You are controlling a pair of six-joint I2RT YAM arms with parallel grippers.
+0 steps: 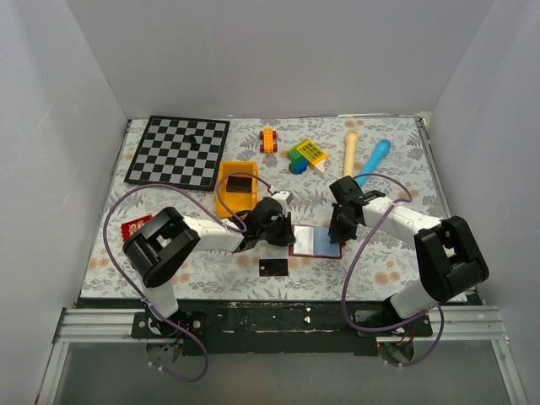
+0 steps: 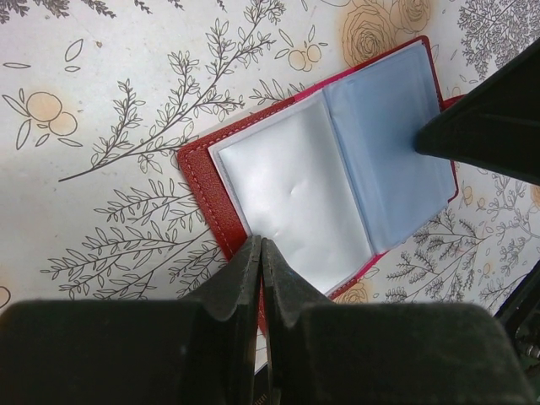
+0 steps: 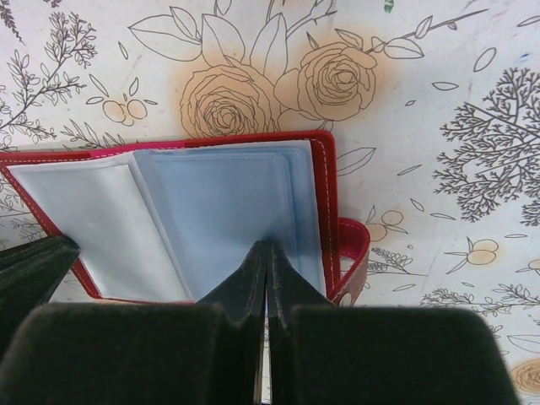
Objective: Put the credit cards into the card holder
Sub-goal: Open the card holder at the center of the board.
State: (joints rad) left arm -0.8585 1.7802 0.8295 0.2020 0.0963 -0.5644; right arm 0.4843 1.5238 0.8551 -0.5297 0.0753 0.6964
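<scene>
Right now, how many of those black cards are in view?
2. One black card lies on the table, front-left of the red holder; a second card sits inside the yellow bin. More may be hidden.

The desk [image 1: 219, 272] stands inside a plain enclosure of three pale grey walls: the back wall [image 1: 278, 51], the left wall [image 1: 51, 126] and the right wall [image 1: 498, 110], all smooth and bare. Its top is covered with a light cloth [image 3: 422, 67] printed with grey branches, leaves and small trees, and with roses and little fruits tinted in soft orange. At the near edge a dark strip [image 1: 278, 319] lies on silver metal rails [image 1: 84, 325], and the light is even and soft, so the shadows are weak.
</scene>
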